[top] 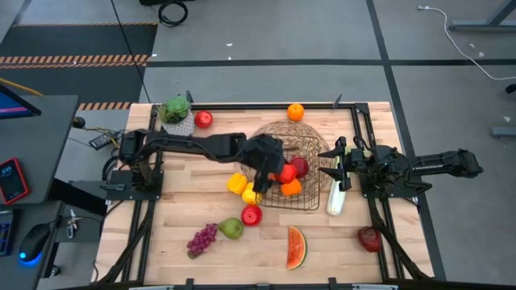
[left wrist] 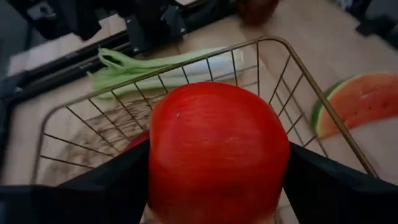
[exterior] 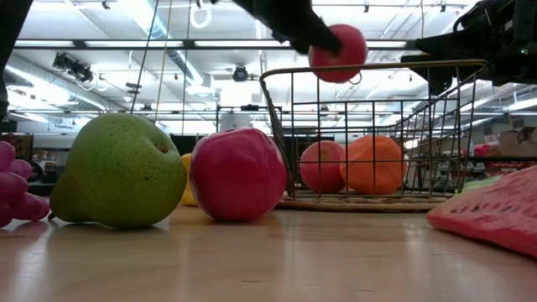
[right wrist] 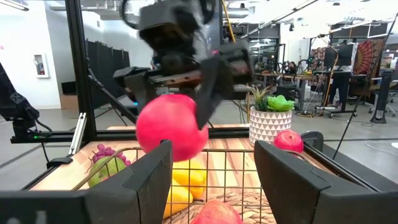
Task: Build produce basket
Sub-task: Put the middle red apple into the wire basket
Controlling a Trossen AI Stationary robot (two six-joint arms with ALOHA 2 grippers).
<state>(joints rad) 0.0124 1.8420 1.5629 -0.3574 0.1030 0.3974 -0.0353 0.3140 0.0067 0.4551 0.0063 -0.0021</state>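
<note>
My left gripper (top: 280, 171) is shut on a red apple (top: 287, 172) above the wire basket (top: 310, 137), over its inside. The basket stands on the table and holds a dark red apple (top: 301, 165) and an orange (top: 291, 188). My right gripper (top: 334, 158) is open at the basket's right rim, and the mesh shows between its fingers (right wrist: 211, 165). A celery stalk (top: 335, 196) lies on the table by the basket's right side. My left gripper pinches the red apple's two opposite sides (left wrist: 161, 168) between its two fingers (left wrist: 118, 186). The fingers slant down from the table's left. The apple (exterior: 337, 52) hangs clear above the basket's rim. My right gripper: I cannot tell whether it touches the basket's rim.
On the table near the basket lie yellow pieces (top: 237, 184), a red apple (top: 251, 214), a green pear (top: 231, 228), grapes (top: 201, 239), a watermelon slice (top: 297, 246) and a dark red apple (top: 370, 238). At the far edge are an orange (top: 296, 111), a red apple (top: 203, 119) and a potted plant (top: 176, 113).
</note>
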